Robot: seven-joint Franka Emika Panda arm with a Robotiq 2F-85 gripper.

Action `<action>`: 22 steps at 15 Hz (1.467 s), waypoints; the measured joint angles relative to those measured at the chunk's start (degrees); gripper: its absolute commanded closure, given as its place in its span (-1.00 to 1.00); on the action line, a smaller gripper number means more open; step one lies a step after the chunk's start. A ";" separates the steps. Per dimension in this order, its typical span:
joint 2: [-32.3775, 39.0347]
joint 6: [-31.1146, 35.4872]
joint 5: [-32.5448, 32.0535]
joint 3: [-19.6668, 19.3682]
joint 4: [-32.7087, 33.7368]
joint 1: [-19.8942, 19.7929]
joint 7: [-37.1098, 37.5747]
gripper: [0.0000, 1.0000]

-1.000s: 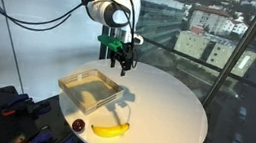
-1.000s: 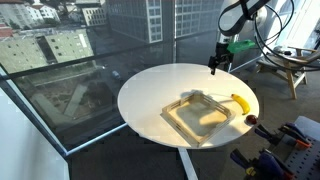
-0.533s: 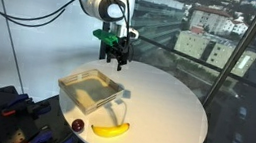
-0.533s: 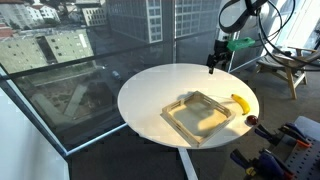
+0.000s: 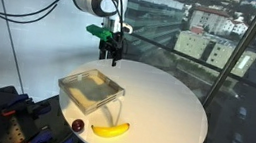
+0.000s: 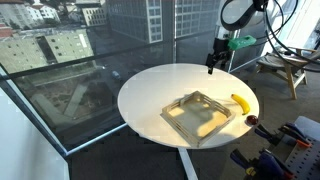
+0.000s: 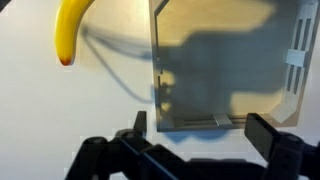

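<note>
Item: my gripper [image 5: 111, 49], upper centre in an exterior view, hanging over the far edge of the table [image 5: 168, 112]. The jaws are spread wide and grasp nothing.
Item: tray [image 5: 69, 83], centre-left, the thing nearest me. In the wrist view it fills the right half.
Item: banana [image 5: 111, 130], lower centre, near the tray but apart from it.
Item: red fruit [image 5: 78, 125], just left of the banana.
</note>
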 measured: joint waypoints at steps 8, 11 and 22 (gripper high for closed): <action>-5.04 0.00 0.04 0.99 -3.85 0.38 0.00 -1.00; -7.08 -0.04 0.05 1.43 -5.53 0.48 0.02 -1.00; -13.14 -1.08 1.84 3.08 -10.32 2.16 0.09 -1.00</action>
